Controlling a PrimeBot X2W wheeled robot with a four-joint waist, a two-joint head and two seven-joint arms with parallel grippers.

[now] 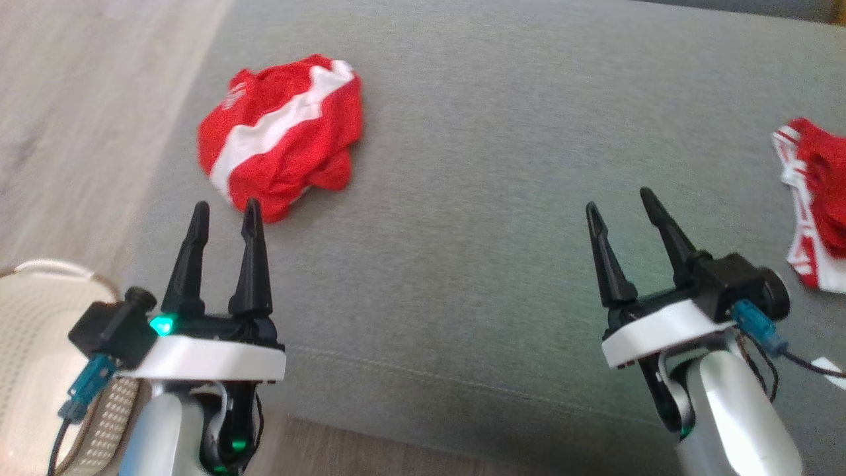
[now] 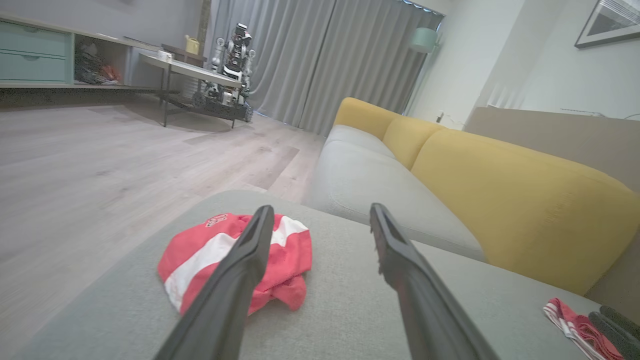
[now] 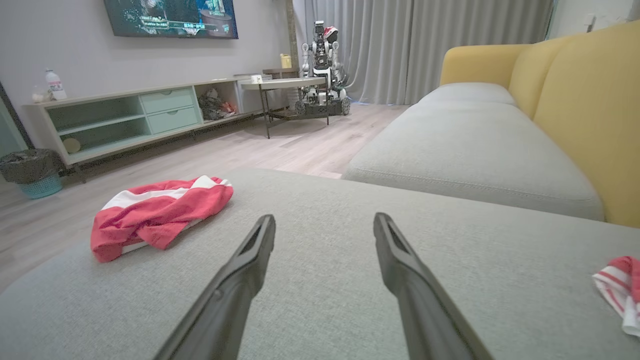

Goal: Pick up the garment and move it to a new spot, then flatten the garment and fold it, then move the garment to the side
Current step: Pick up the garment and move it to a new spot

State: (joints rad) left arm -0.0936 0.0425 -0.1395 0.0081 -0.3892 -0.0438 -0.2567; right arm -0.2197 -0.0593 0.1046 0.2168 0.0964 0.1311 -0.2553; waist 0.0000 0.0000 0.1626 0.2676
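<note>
**On grey cushion (image 1: 462,198): garment (image 1: 281,135) lying loose, nothing gripped**

At far left of head view: pale perforated basket (image 1: 39,344) on the wood floor (image 1: 79,99), just beside the cushion's edge.

Next over: left tool (image 1: 225,210), low in frame, fingers spread wide and pointing up-frame. Empty.

Just beyond its fingertips: the garment, red with a broad white stripe, crumpled in a heap near the cushion's left edge. Contact between fingertip and cloth: cannot tell from head view. Left wrist view: left finger crossing in front of the heap, no cloth between the fingers.

Middle: bare grey fabric, stitched seam along the near side.

Further right: right tool (image 1: 620,198), also spread wide and empty, over bare cushion, well apart from the garment.

Far right edge: second red-and-white cloth (image 1: 816,198), bunched, partly cut off by the frame, near the right tool's camera housing, apart from its fingers.

Right wrist view, same order: garment at left, open fingers in the middle, second cloth at the right edge, yellow sofa back (image 3: 585,100) behind.
</note>
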